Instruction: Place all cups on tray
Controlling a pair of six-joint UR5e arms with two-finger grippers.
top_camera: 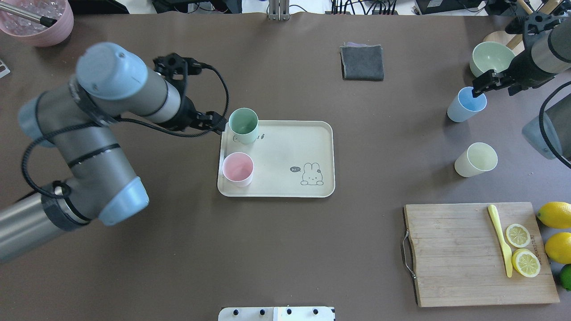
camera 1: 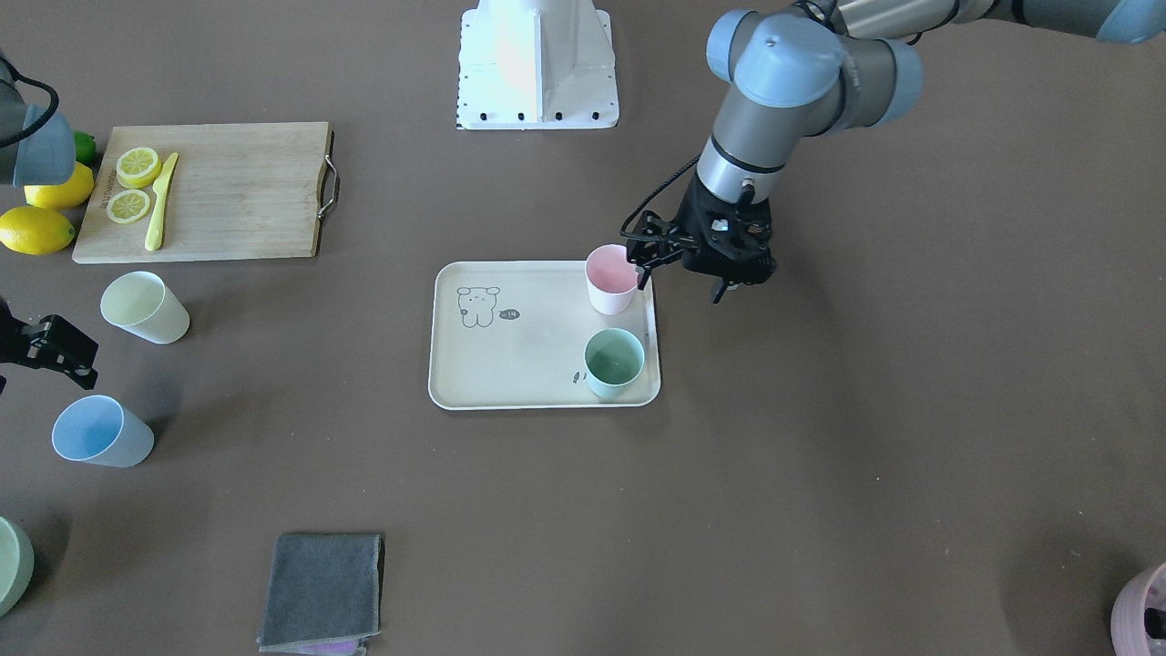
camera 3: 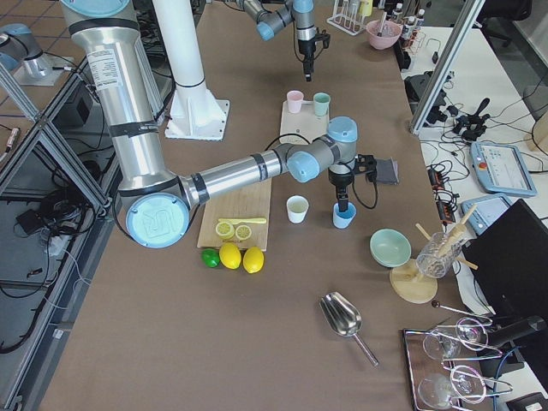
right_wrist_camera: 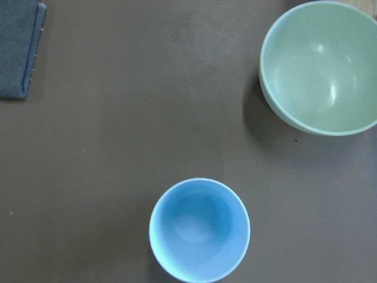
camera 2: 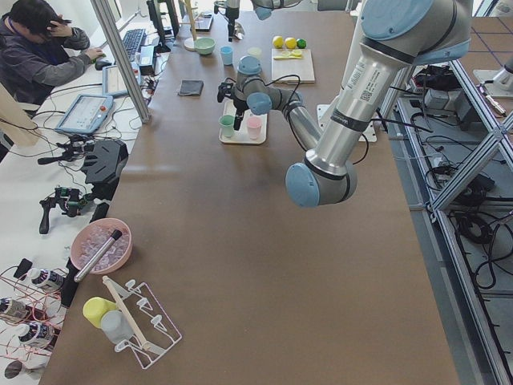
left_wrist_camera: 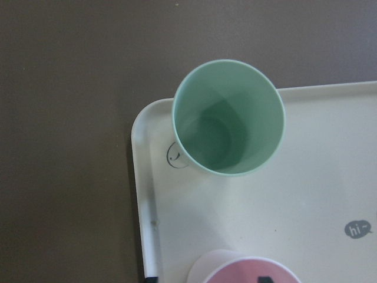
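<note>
Holds the left pincer spread, pinching nothing, close by the pink cup, with the green cup just beyond. Both upright on the tray, along the edge nearest that pincer. Hangs the right pincer over the blue cup on the counter, spread wide. Near it, a pale yellow cup, also off the tray.

only legible bit is a tiny "hi~" in a dark speech bubble on the cream tray, right next to the cartoon bunny, wooden cutting board has a burned-in brand mark by one edge, too small to read
</note>
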